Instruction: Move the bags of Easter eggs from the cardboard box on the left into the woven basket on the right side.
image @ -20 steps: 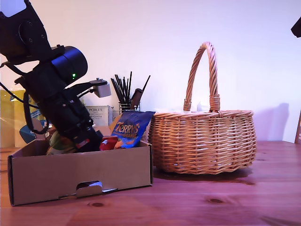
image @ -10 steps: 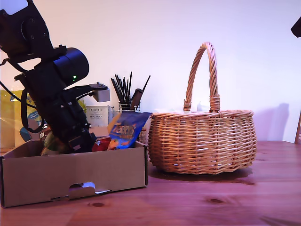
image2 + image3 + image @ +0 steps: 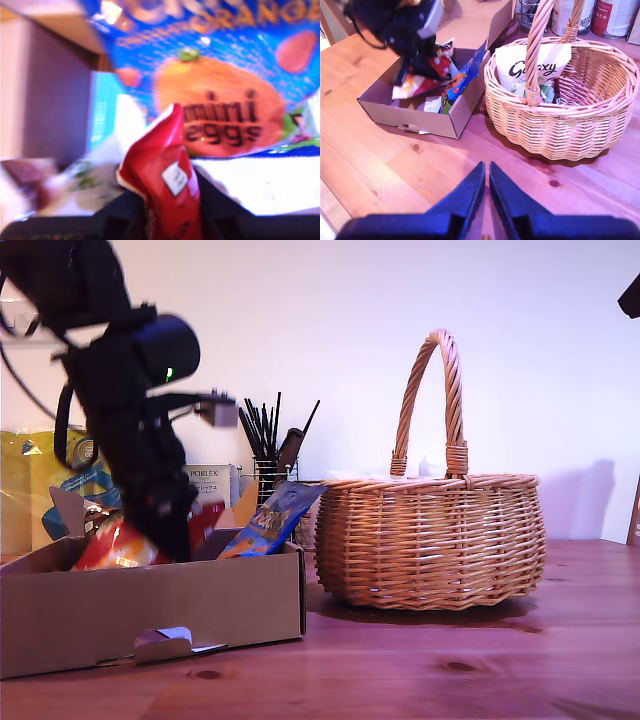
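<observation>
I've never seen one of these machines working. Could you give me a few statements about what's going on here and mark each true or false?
1. My first gripper is shut on a red bag. True.
2. The basket holds nothing. False: a white Galaxy bag is already in it.
3. My second gripper holds a bag. False: it is shut over bare table, holding nothing.
4. A blue bag leans in the box. True.
</observation>
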Controlling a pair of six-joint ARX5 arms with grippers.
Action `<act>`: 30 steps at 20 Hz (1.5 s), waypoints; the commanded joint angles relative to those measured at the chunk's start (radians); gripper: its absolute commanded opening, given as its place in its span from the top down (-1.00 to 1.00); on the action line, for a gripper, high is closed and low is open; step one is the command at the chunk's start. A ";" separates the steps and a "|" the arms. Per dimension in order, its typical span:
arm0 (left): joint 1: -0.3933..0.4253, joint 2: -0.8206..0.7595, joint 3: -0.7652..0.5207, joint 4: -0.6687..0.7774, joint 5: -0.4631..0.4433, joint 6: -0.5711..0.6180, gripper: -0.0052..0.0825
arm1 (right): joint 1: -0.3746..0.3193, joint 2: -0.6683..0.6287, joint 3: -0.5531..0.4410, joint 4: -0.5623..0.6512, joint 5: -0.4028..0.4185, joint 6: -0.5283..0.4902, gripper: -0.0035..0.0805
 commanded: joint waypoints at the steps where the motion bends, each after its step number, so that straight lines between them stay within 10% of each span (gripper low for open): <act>1: 0.002 -0.048 0.040 -0.050 -0.002 -0.051 0.64 | 0.004 -0.006 0.010 0.007 -0.004 -0.006 0.95; 8: 0.000 -0.074 0.175 -0.027 0.284 -0.224 0.64 | 0.004 -0.006 0.010 0.006 0.004 -0.006 0.95; 13: -0.050 -0.060 0.179 0.287 0.605 -0.435 0.64 | 0.004 -0.004 0.010 0.006 0.004 -0.006 0.95; 20: -0.182 0.094 0.179 0.753 0.527 -0.554 0.64 | 0.004 0.006 0.010 0.007 0.006 -0.007 0.95; 30: -0.241 0.200 0.179 0.846 0.447 -0.569 0.54 | 0.004 0.006 0.010 0.005 0.008 -0.007 0.95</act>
